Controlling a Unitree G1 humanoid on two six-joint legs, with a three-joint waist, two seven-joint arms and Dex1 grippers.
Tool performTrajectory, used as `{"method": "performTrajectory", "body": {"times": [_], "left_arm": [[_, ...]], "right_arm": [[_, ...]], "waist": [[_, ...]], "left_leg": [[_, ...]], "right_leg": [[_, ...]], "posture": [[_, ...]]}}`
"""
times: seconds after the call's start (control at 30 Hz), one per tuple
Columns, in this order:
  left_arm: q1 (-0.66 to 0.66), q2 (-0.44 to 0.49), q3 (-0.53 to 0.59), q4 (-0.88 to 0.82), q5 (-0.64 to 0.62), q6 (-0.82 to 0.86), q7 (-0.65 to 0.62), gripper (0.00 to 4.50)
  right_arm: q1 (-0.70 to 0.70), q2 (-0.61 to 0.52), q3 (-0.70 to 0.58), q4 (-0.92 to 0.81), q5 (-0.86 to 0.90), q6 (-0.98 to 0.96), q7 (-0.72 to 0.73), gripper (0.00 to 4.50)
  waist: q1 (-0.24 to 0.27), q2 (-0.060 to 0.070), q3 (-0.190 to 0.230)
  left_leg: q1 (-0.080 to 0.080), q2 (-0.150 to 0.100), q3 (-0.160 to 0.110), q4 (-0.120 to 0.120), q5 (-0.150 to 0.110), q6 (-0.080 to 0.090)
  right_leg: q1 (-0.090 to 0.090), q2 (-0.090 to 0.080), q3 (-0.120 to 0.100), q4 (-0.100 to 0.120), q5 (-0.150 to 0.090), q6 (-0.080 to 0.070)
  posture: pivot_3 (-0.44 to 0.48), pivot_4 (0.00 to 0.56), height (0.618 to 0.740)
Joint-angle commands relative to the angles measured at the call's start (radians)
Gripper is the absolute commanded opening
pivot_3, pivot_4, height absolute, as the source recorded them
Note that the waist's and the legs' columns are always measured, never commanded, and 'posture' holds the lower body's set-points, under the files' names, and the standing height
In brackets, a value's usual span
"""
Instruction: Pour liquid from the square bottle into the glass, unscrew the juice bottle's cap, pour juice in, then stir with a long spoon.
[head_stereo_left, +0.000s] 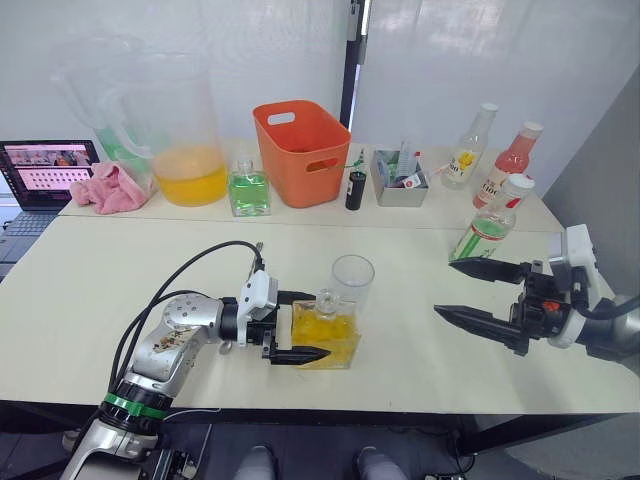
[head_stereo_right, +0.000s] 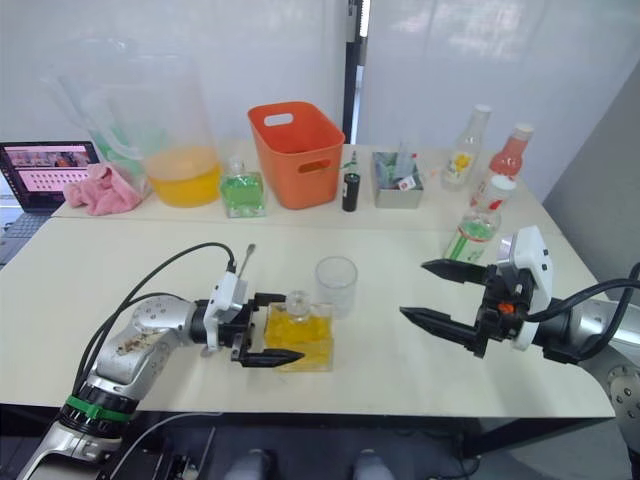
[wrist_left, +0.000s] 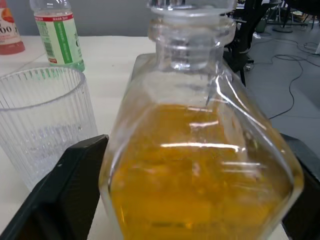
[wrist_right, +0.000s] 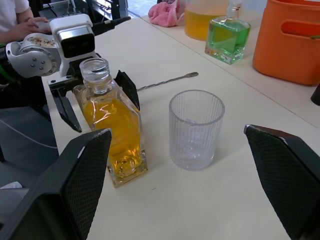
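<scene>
- The left tool (head_stereo_right: 262, 328) has its two fingers spread around the upright square bottle (head_stereo_right: 298, 335), one on each side; whether they press the glass I cannot tell.
- The glass (head_stereo_right: 336, 285) stands just beside the bottle, toward the table's middle, empty.
- The right tool (head_stereo_right: 436, 294) hangs open, well apart, with bare table (head_stereo_right: 380, 370) between.

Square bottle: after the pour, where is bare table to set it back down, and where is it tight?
Bare table lies between the glass and the right gripper, and on the near-left front beside the left gripper. It is crowded along the far edge, from the pitcher past the orange basket to the juice bottle.
</scene>
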Motion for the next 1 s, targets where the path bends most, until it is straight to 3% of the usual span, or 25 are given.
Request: {"method": "performTrajectory", "body": {"times": [0.03, 0.4, 0.6, 1.0], "left_arm": [[-0.023, 0.008, 0.012, -0.088, -0.022, 0.064, 0.030, 4.47], [-0.027, 0.003, 0.008, -0.161, -0.010, 0.133, 0.113, 4.47], [-0.013, 0.012, -0.003, -0.170, 0.003, 0.129, 0.114, 2.80], [-0.010, 0.035, -0.009, -0.175, 0.034, 0.087, 0.098, 2.80]], "right_arm": [[-0.033, -0.007, 0.003, -0.006, 0.034, 0.000, -0.008, 4.50], [-0.078, -0.004, 0.053, 0.017, 0.028, -0.009, -0.008, 4.50], [-0.110, -0.008, 0.080, 0.012, 0.036, -0.005, -0.007, 4.50], [-0.347, 0.027, 0.294, -0.010, 0.083, 0.091, -0.050, 4.50]], "waist": [[0.000, 0.000, 0.000], [-0.001, 0.000, 0.000], [-0.001, 0.000, 0.000], [-0.004, 0.000, 0.000]], "left_leg": [[0.000, 0.000, 0.000, 0.000, 0.000, 0.000], [0.000, 0.000, 0.000, 0.000, 0.000, 0.000], [0.000, 0.000, 0.000, 0.000, 0.000, 0.000], [0.001, 0.000, 0.000, -0.001, 0.000, 0.000]], "right_leg": [[0.000, 0.000, 0.000, 0.000, 0.000, 0.000], [0.000, 0.000, 0.000, 0.000, 0.000, 0.000], [0.000, 0.000, 0.000, 0.000, 0.000, 0.000], [0.000, 0.000, 0.000, 0.000, 0.000, -0.001]], "posture": [[0.000, 0.150, 0.740], [0.000, 0.150, 0.740], [0.000, 0.150, 0.740], [0.000, 0.150, 0.740]]}}
